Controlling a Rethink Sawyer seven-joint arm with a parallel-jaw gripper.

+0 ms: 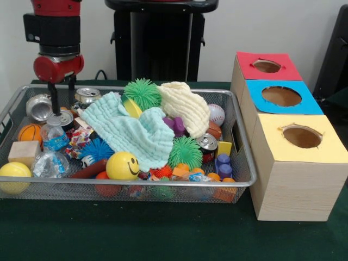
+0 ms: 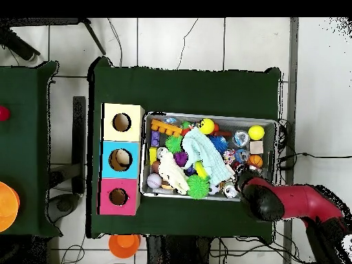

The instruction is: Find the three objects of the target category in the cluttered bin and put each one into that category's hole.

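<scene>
Green cloth covers the desk (image 1: pixel 163 239); on it sits the bin (image 1: pixel 242 179), heaped with toys, cans and two cloths. From the front I see the gripper (image 1: pixel 61 98) lowered into the bin's far corner beside a silver can (image 1: pixel 39 107), its fingers (image 1: pixel 54 99) parted, nothing between them. Overhead hides the fingers under the red arm (image 2: pixel 289 203), but shows the three boxes in line against the bin: yellow (image 2: pixel 122 122), blue (image 2: pixel 120 159), red (image 2: pixel 118 196).
</scene>
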